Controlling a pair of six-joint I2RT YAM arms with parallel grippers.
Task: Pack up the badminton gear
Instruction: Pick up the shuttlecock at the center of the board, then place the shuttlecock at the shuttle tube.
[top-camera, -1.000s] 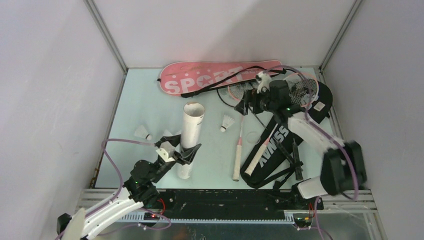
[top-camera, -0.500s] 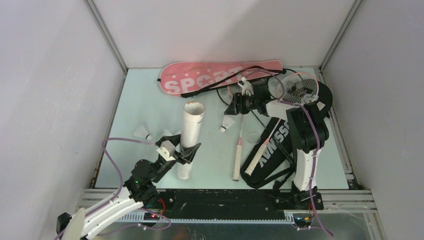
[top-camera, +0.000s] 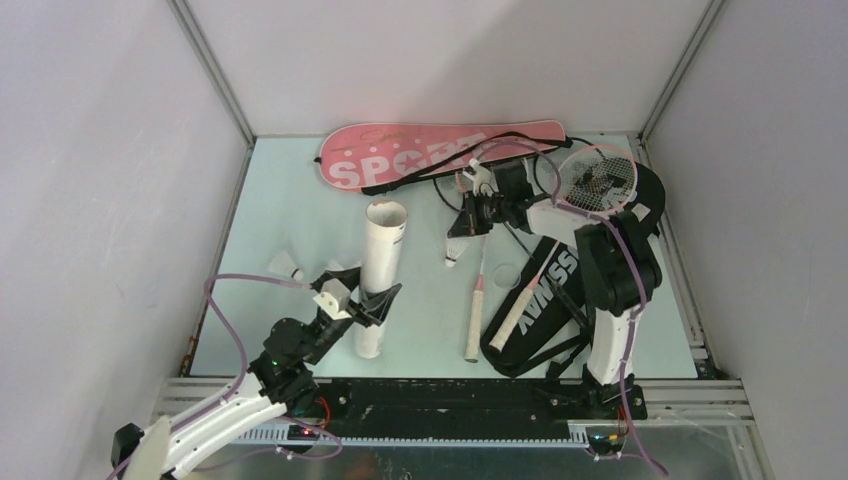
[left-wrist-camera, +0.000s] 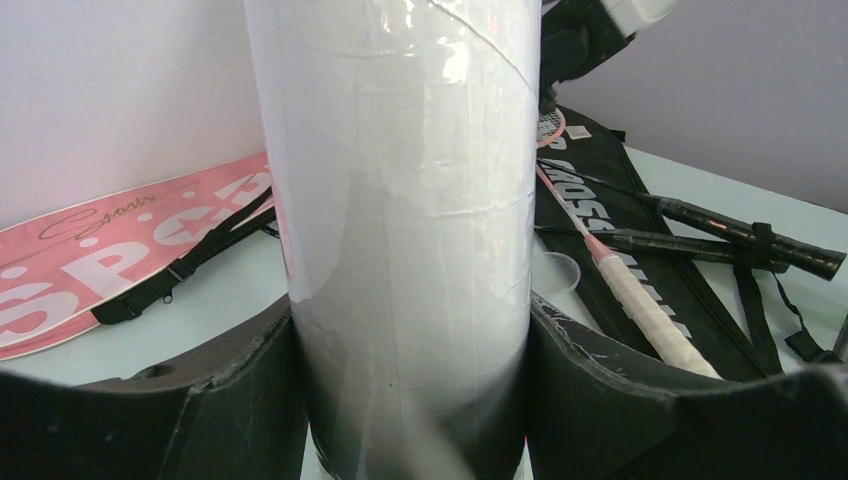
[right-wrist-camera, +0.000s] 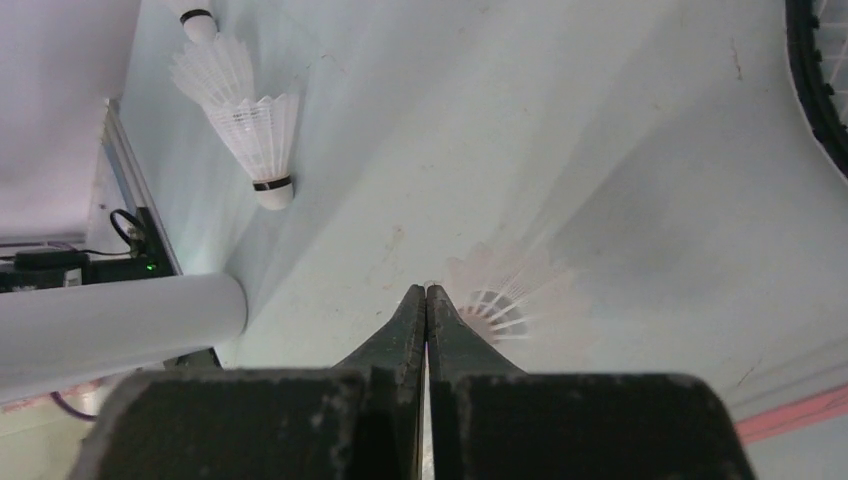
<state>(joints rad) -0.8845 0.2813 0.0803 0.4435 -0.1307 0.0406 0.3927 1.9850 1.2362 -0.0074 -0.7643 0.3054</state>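
Currently the left pincer clamps the white tube, contents unseen. The right pincer is pressed together at one shuttlecock of three on the worktop; whether it pinches a feather cannot be told. Two black rackets lie on the black bag; the pink bag lies flat.

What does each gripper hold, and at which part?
The left gripper clamps the white tube on its lower half. The right gripper is shut at a shuttlecock; whether it pinches a feather cannot be told.
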